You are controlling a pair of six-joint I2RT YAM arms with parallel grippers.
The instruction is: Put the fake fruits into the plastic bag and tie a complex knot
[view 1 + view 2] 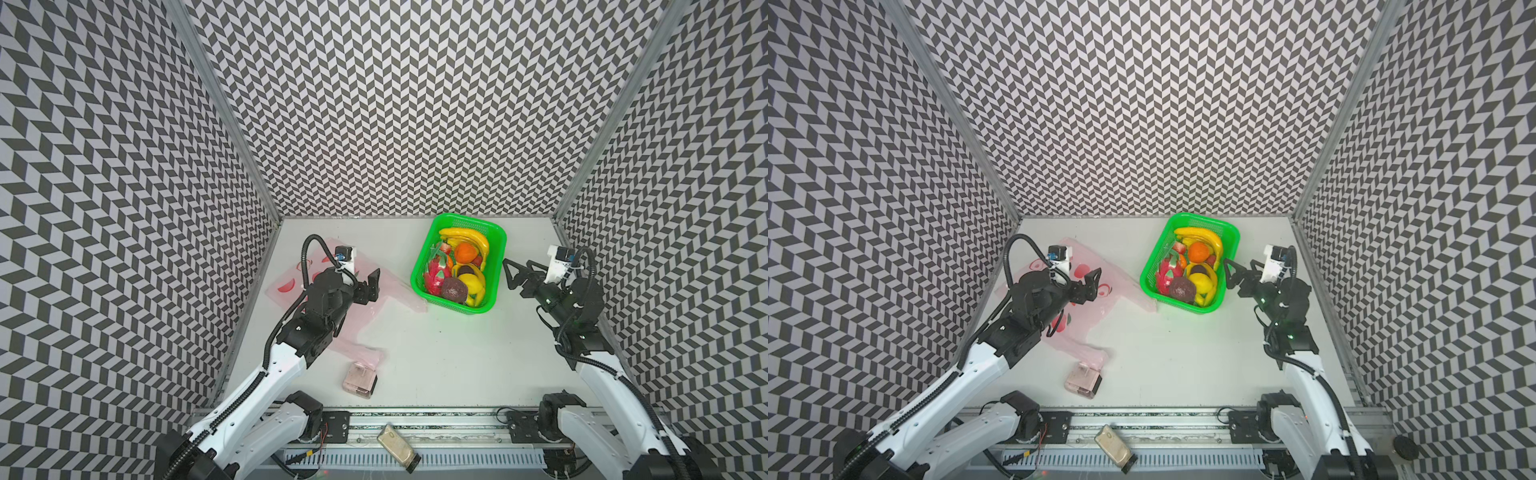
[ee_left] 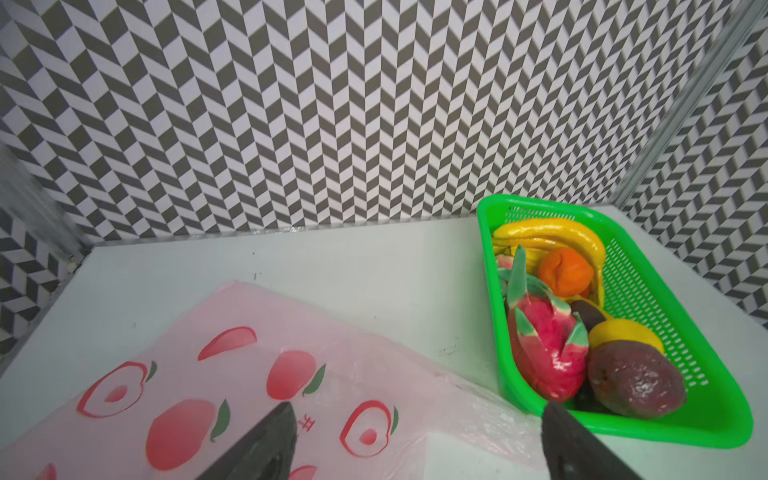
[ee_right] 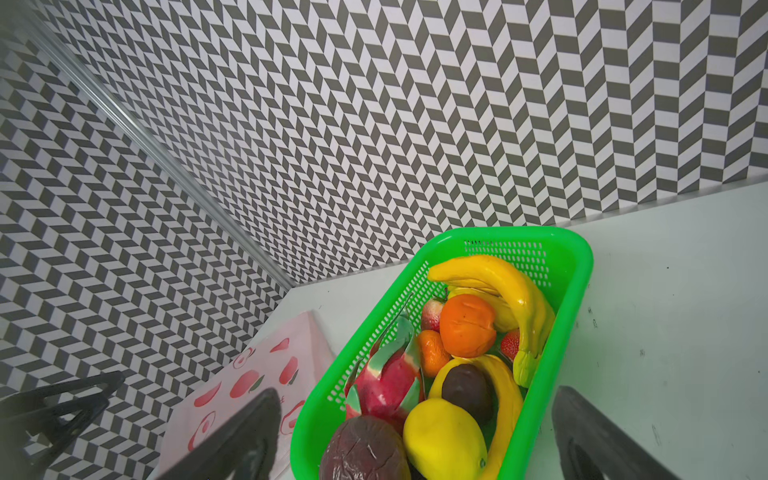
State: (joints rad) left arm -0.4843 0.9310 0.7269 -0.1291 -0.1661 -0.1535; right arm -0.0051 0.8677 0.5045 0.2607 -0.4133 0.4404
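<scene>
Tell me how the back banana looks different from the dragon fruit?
The banana is yellow, long and curved; the dragon fruit is pink, plump, with green-tipped scales. The banana lies at the far end of the basket, the dragon fruit along the side nearest the bag. Both are shiny toys.

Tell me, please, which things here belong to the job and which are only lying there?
For the job:
- fake fruits
- plastic bag

Only lying there:
- small pinkish box
- tan object on the front rail
- green basket, holding the fruits
</scene>
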